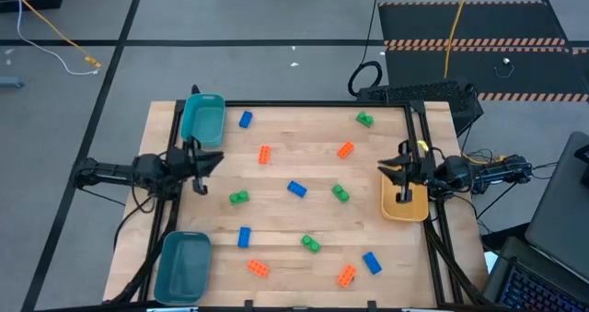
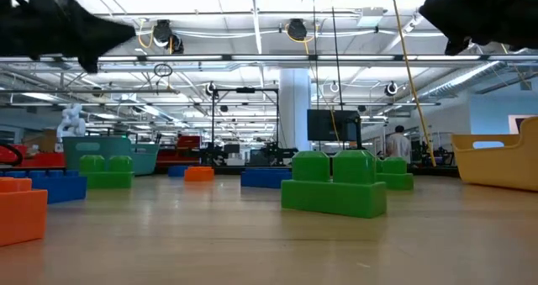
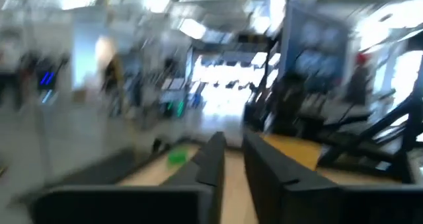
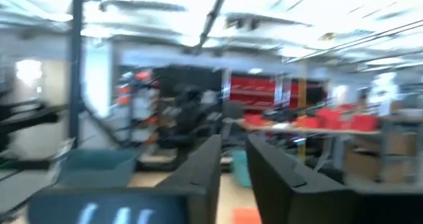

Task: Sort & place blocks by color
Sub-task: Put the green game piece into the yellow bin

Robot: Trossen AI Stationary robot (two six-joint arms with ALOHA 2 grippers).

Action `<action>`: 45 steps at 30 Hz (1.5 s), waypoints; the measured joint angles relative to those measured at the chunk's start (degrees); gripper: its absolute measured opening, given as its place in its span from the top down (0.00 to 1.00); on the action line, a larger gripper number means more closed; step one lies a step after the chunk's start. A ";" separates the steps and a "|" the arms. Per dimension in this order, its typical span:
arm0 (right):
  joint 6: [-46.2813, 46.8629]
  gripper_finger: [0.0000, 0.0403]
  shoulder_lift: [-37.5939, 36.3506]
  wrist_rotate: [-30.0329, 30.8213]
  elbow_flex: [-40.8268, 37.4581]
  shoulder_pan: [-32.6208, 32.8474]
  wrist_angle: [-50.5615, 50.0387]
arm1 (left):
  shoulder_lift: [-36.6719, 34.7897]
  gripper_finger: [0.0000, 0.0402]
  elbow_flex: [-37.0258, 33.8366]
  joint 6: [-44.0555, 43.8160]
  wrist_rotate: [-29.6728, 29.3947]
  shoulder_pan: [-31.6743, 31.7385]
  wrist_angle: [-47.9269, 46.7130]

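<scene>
Bins first: three on the wooden table (image 1: pixel 285 211). Teal bin (image 1: pixel 203 119) sits at the far-left corner, a second teal bin (image 1: pixel 183 264) at the near-left corner, and the yellow-orange bin (image 1: pixel 405 202) at the right edge. From above, both teal bins show bare floors, no bricks inside. Yellow-orange bin is partly covered by the right arm; the visible part holds nothing.

All blocks sit loose on the tabletop, spread between the bins, none touching:
- blue: one near the far-left bin (image 1: pixel 245 120), one at centre (image 1: pixel 296 189), one near-left (image 1: pixel 244 236), one near-right (image 1: pixel 372 262)
- orange: (image 1: pixel 265 155) and (image 1: pixel 345 149) in the far half, (image 1: pixel 258 268) and (image 1: pixel 346 275) along the near edge
- green: far-right (image 1: pixel 364 120), left of centre (image 1: pixel 238 198), right of centre (image 1: pixel 340 193), near-centre (image 1: pixel 310 244)

Bricks are small, studded on top, solid colour, far smaller than any bin. Low view shows a two-stud green brick (image 2: pixel 334 182) close up, standing flat with its studs up.

Left gripper (image 1: pixel 204 161) hangs at the left edge between the two teal bins, off the surface. In its wrist view the fingers (image 3: pixel 211 161) stand slightly apart with a narrow gap and nothing between them.

Right gripper (image 1: pixel 398 167) hangs above the far end of the yellow-orange bin. Its fingers (image 4: pixel 206 164) also show a narrow gap, empty.
</scene>
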 joint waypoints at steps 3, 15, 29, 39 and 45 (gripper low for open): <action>-2.67 0.68 2.93 4.84 0.01 -0.55 4.98 | 3.51 0.65 -0.02 -4.06 -4.46 0.00 -2.62; -7.48 0.44 25.04 7.71 18.68 -9.50 -6.37 | 23.59 0.32 19.48 -12.63 -8.32 0.21 -27.66; 5.55 0.44 53.39 7.28 39.45 -18.61 -37.54 | 53.31 0.31 43.89 -20.49 9.87 3.98 -54.01; 12.17 0.45 55.42 2.01 36.26 -18.64 -36.32 | 64.36 0.31 46.97 -23.00 15.50 3.61 -57.45; 16.28 0.44 55.64 -9.48 35.21 -18.34 -38.06 | 68.44 0.31 46.95 -22.30 21.71 3.61 -61.30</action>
